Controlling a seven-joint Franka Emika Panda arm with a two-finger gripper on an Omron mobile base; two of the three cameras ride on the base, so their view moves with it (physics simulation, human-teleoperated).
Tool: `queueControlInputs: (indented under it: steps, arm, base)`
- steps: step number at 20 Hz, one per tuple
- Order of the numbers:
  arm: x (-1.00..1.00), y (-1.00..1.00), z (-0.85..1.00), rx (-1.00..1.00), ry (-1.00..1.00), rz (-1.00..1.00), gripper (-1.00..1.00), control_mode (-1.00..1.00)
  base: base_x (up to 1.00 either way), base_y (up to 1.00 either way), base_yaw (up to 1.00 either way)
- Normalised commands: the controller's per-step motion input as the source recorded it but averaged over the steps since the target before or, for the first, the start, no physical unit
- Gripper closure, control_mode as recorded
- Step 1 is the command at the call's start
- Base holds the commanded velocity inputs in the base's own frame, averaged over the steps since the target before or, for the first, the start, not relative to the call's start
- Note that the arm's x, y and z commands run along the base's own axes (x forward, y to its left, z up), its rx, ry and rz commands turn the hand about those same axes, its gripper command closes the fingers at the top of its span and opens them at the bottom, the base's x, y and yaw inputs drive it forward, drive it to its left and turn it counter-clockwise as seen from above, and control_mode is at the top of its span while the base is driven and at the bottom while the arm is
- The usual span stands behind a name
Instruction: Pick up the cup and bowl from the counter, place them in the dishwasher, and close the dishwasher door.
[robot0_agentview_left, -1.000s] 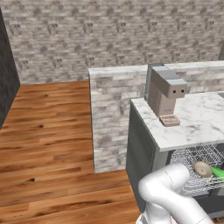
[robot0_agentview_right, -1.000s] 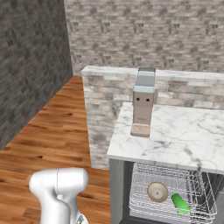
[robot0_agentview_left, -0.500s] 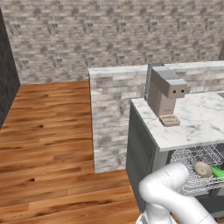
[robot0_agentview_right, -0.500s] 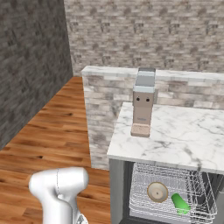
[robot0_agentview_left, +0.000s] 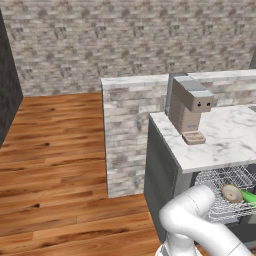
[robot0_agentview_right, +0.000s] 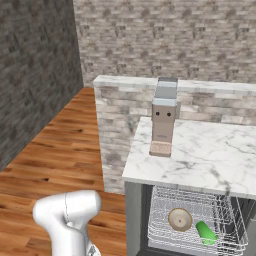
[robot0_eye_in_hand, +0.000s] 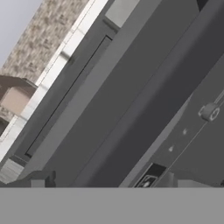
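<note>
1. Presently, the gripper is open: the hand view looks closely along dark grey panels of the dishwasher (robot0_eye_in_hand: 131, 109), and both fingers are visible, wide apart.
2. Bowl (robot0_agentview_right: 180, 219) and cup (robot0_agentview_right: 206, 233) lie side by side in the pulled-out wire rack (robot0_agentview_right: 165, 235), the green cup on its side, just right of the bowl in the right base view.
3. Rack sits below the marbled counter (robot0_agentview_right: 210, 160).
4. Coffee machine (robot0_agentview_right: 163, 122) stands on the counter against the stone-brick ledge (robot0_agentview_right: 120, 100).
</note>
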Motion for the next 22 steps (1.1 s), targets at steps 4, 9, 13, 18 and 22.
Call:
queueControlInputs:
  steps: [4,9,13,18,22]
  arm:
    - [0.45,-0.05,-0.44,0.00,-0.17,0.00,-1.00,-1.00]
    - [0.70,0.00,-0.23,-0.04,-0.19,0.00,-1.00,-1.00]
    - [0.80,0.00,-0.11,-0.04,-0.18,-0.01,-1.00,-1.00]
    - [0.57,0.00,-0.22,-0.01,-0.16,0.00,-1.00,-1.00]
    - [0.55,0.00,-0.33,-0.01,-0.14,0.00,-1.00,-1.00]
  base:
    - [0.00,0.00,0.00]
    - [0.00,0.00,0.00]
    - [0.00,0.00,0.00]
    - [0.00,0.00,0.00]
    - [0.00,0.00,0.00]
